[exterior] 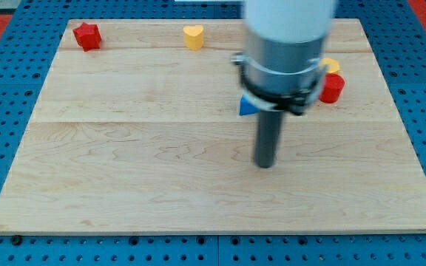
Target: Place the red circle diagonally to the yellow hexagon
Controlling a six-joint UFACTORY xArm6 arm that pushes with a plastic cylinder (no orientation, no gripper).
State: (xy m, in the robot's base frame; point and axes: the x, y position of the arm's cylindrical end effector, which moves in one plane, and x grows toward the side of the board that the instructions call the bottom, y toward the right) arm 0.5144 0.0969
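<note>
Tip (265, 164) on bare bench (124, 185), mid-view, touching no block. No jaws on this rig, only rod; nothing held.

Blue block (247, 108) just above tip, half hidden by arm; shape unclear. Risk: straight run upward drags blue along.

Red circle (333, 88) upper right, touching or nearly touching yellow hexagon (331, 65), itself mostly hidden. Risk: push on red shifts hexagon too; off-centre contact sends round block rolling aside; bench edge near.

Top centre: yellow heart (193, 36); far left: red star (87, 35); well apart, safe.

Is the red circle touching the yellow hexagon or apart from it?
Touching, apparently: the red circle sits right against the yellow hexagon, no board visible between them; the arm partly hides both.
</note>
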